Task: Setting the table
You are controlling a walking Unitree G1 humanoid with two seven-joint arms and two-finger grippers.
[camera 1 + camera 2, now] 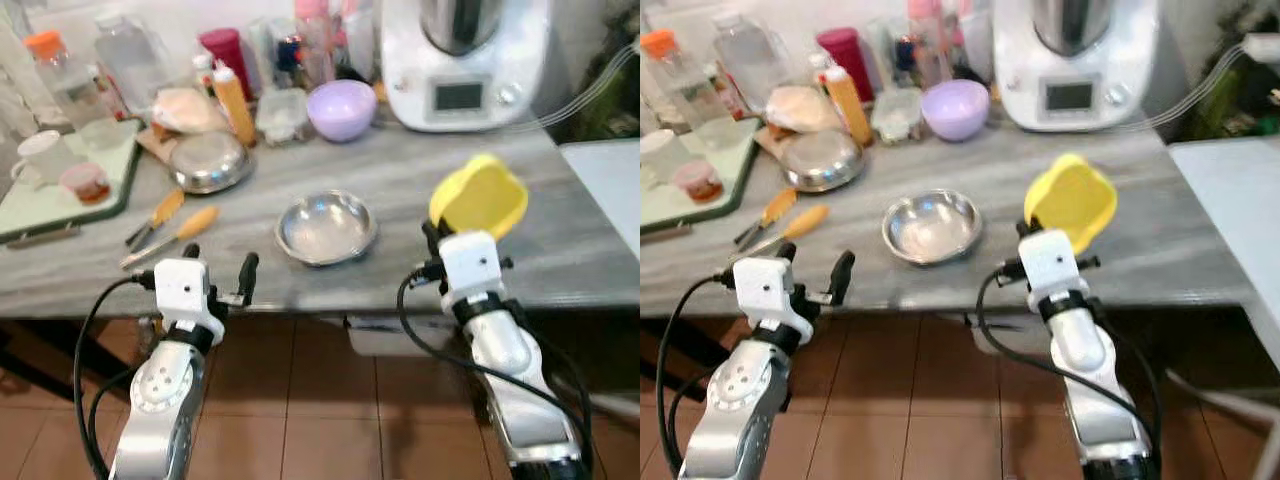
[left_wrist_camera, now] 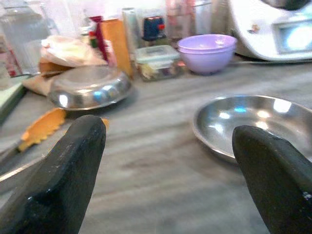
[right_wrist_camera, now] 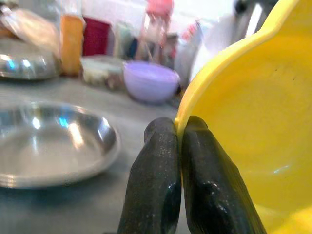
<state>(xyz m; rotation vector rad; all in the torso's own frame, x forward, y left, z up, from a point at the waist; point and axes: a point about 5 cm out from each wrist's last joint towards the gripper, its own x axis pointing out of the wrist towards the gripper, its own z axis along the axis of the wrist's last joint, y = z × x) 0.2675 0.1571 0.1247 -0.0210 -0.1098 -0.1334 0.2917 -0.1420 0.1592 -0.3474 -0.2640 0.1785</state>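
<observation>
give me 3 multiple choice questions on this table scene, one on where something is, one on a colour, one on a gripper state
1. Where does the steel bowl near the counter's front edge sit?
A. between the two grippers
B. on the green tray
C. on top of the white appliance

2. What colour is the bowl held by the right gripper?
A. purple
B. yellow
C. red

3. How is the left gripper?
A. shut on a knife
B. shut on the steel bowl
C. open, holding nothing

Answers:
1. A: the head views show it on the counter, with one arm to each side of it.
2. B: the yellow bowl has its rim pinched between the black fingers in the right wrist view.
3. C: the left wrist view shows its fingers wide apart with bare counter between.
</observation>
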